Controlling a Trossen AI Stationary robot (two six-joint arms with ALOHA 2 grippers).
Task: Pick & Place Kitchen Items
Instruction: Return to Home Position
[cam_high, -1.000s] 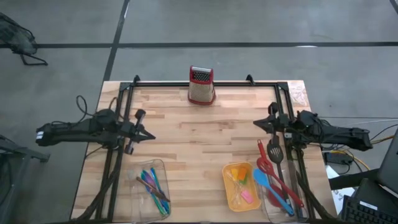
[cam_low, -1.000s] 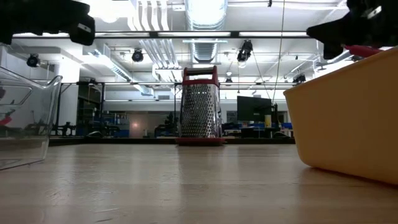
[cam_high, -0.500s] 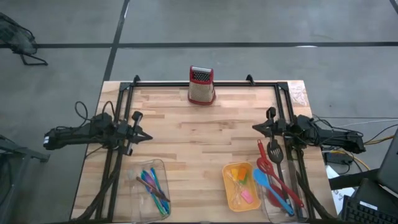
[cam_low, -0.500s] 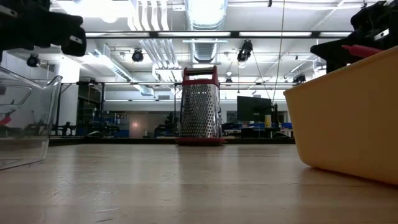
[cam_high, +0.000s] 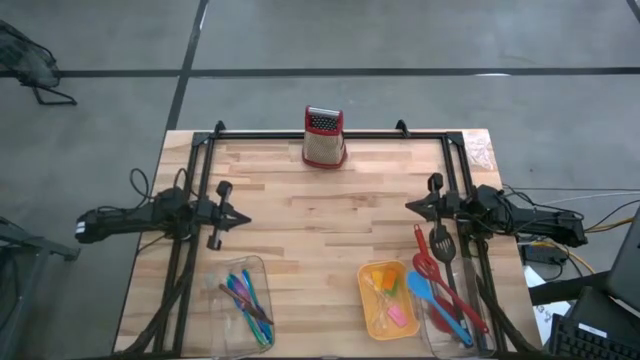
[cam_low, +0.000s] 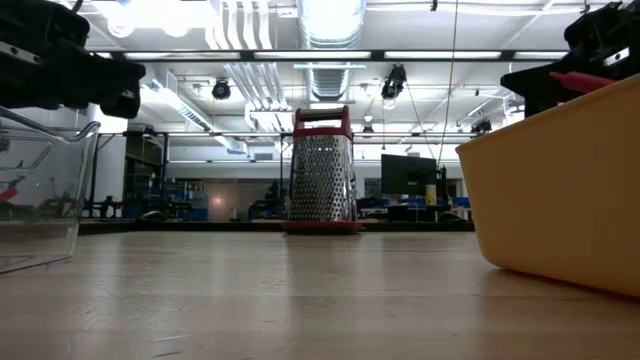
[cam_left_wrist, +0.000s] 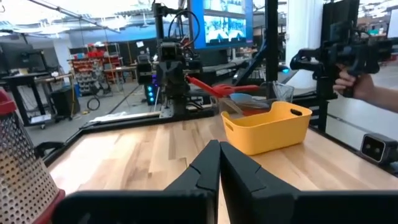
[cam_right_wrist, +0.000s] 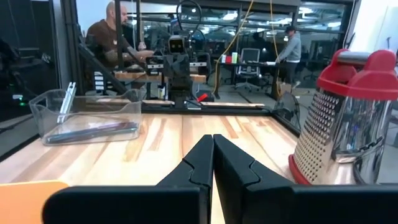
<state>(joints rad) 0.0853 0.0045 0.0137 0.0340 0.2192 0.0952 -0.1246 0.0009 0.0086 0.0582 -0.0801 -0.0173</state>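
From above, we see the left pincer (cam_high: 240, 219) is near the left edge of the counter (cam_high: 330, 225); the right pincer (cam_high: 410, 205) sits opposite. The sticks (cam_high: 245, 298) lie in the clear tray (cam_high: 258, 268), and the spoons (cam_high: 445, 285) lie beside the yellow bin (cam_high: 366, 290). Low down, the grater (cam_low: 322, 168) stands far back. In the wrist views, we find both pincers pressed together, empty.

Metal box grater (cam_high: 323, 137), red-topped, upright at desk (cam_high: 330, 220) far edge; yellow tray (cam_high: 363, 300) near front, clear tray (cam_high: 216, 310) well left.

Matt wooden table (cam_high: 330, 215), shiny metal grater (cam_high: 323, 143)
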